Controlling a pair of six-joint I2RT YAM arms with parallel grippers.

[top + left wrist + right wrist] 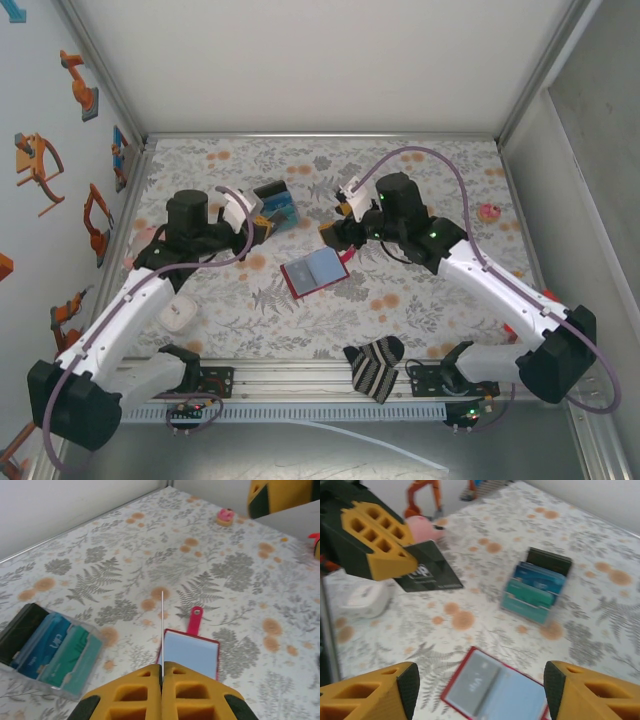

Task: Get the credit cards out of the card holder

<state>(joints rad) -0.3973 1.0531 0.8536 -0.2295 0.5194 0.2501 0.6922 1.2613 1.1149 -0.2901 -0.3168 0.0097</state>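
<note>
The red card holder (313, 270) lies open on the floral table, blue-grey inside up, its red tab (194, 620) pointing away. A grey card (479, 684) sits in one half of it. My left gripper (162, 667) is shut on a dark credit card (427, 570), which the left wrist view shows edge-on as a thin line above the holder (192, 652). In the top view this gripper (266, 226) hangs left of the holder. My right gripper (480, 692) stands open well above the holder (495, 695), nothing between its fingers; from above it (338, 230) is at the holder's far right.
A clear box (275, 200) holding teal, blue and black cards (535, 587) stands behind the holder. A white block (178, 315) lies near left, a striped cloth (375, 367) at the front edge, a pink toy (490, 212) far right. White walls surround the table.
</note>
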